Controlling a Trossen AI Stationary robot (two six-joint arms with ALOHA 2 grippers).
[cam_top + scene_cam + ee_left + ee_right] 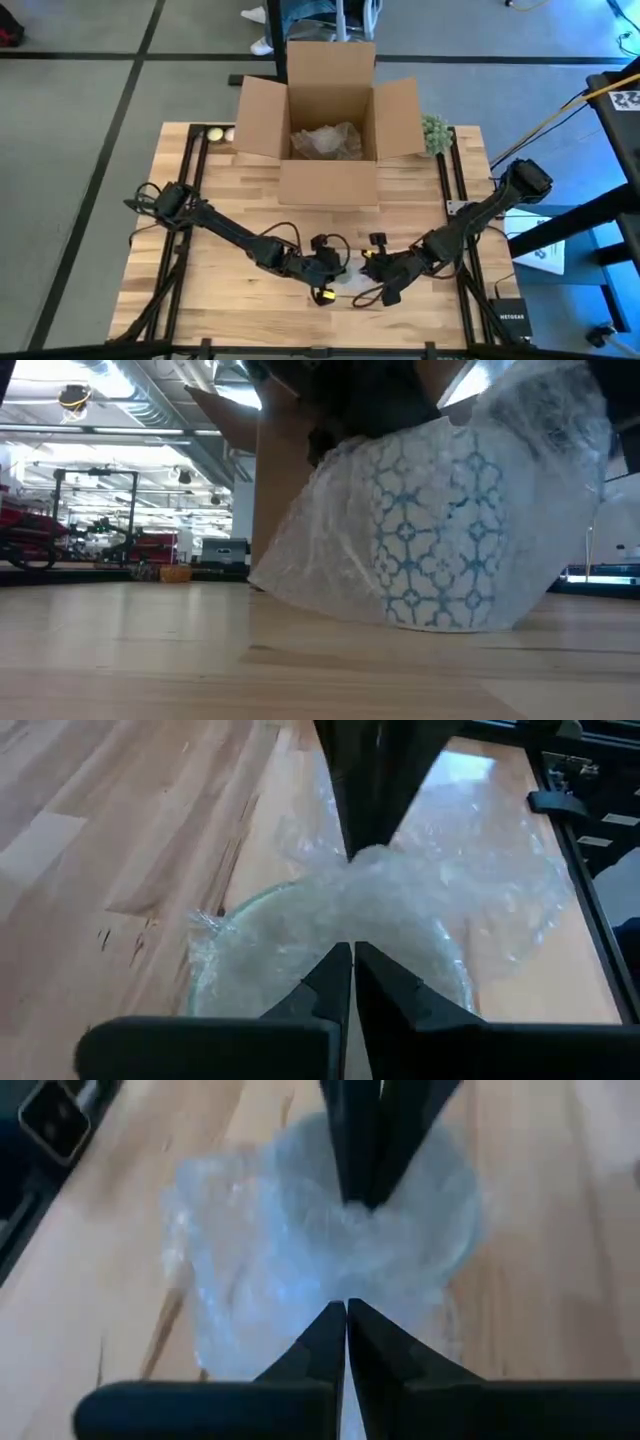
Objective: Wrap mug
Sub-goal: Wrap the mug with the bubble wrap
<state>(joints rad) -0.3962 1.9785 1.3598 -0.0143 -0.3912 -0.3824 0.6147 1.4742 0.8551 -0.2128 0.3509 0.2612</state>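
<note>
An industrial workshop: ceiling ducts [150, 405], machinery racks [95, 510], concrete floor [70, 100].

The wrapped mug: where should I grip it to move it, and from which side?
Grip the gathered bubble wrap bunched above the mug, coming straight down. The mug stands upright on the table, and both the left gripper and right gripper are shut there.

In the low view the mug [440, 530] shows only as a blue pattern through cloudy bubble wrap [330, 550]; its rim is lost behind dark arm parts cut off by the top edge. From above, the left gripper [330, 272] and right gripper [375, 268] cover it only partly. What lies crumpled inside the cardboard box [330, 185] cannot be told. Two small pale round things [221, 134] at the bench corner are too small to identify.
</note>
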